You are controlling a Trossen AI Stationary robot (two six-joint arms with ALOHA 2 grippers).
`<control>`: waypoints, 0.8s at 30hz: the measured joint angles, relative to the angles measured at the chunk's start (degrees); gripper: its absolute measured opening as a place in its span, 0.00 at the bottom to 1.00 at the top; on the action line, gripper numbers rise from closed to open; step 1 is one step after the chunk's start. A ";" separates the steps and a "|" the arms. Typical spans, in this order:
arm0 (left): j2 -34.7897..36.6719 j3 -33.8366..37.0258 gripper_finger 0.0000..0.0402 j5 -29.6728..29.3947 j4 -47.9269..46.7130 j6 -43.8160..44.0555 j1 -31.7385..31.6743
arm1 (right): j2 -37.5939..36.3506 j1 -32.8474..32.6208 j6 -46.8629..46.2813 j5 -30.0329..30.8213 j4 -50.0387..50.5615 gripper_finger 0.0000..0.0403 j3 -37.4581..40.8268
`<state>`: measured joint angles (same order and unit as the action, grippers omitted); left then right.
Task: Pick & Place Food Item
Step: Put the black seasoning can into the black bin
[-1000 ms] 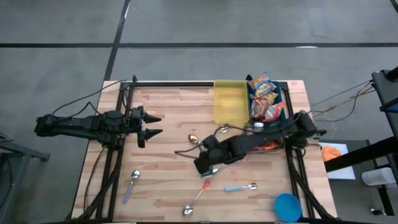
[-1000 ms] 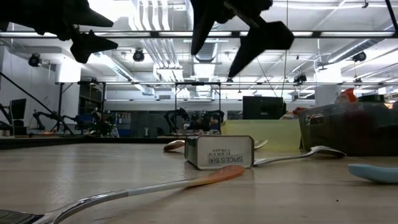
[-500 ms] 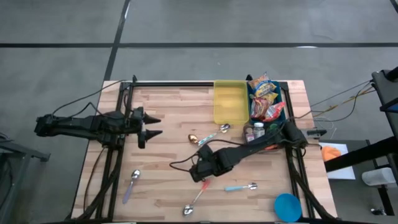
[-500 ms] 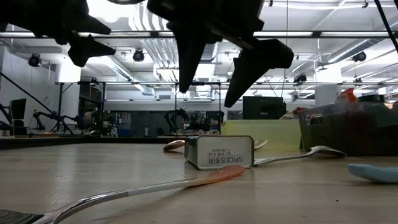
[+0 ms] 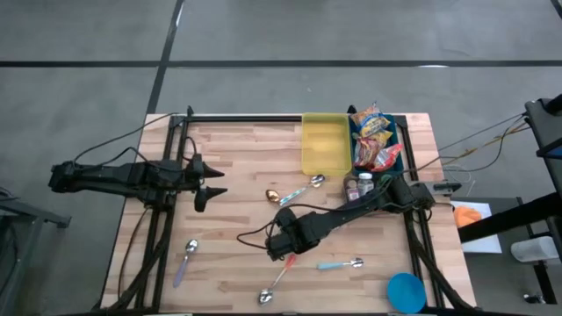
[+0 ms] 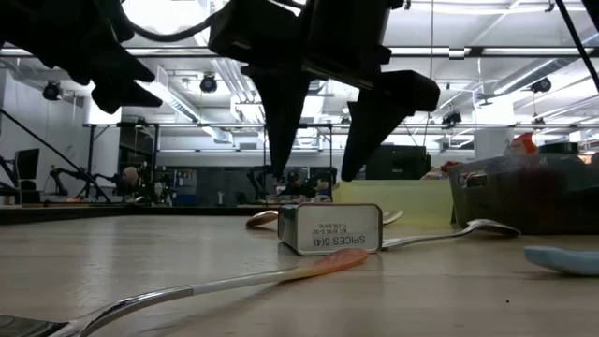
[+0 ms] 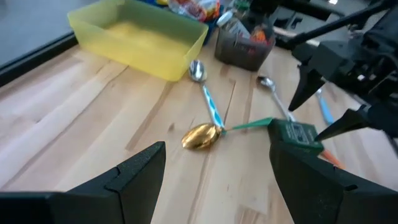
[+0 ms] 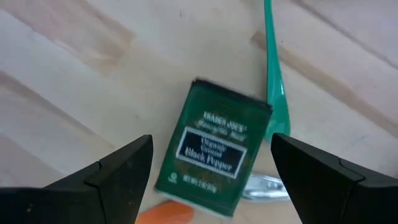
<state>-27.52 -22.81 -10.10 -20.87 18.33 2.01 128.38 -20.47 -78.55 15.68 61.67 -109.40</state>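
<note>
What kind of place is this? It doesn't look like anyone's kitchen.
Probably a robotics lab or workshop in a big industrial hall. A wooden table stands on a bare concrete floor, ceiling pipes run overhead, and more robot arms stand on benches in the background.

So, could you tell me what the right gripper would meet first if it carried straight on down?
Most likely the green pepper tin, lying flat between the open fingers of the right gripper.
</note>
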 joint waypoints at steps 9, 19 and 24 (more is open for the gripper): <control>-0.01 0.00 0.72 0.02 -2.73 0.00 0.02 | -0.23 0.11 -0.58 -0.69 -0.25 0.81 1.09; -0.01 0.00 0.72 0.02 -2.86 0.00 0.01 | -0.14 0.13 -0.09 -0.52 -0.77 0.81 1.09; -0.01 0.00 0.72 0.02 -2.94 0.00 0.02 | -0.14 0.13 0.25 -0.52 -0.79 0.81 1.05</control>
<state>-27.53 -22.81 -10.09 -23.81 18.33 2.02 128.25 -20.34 -78.30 15.16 60.88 -108.36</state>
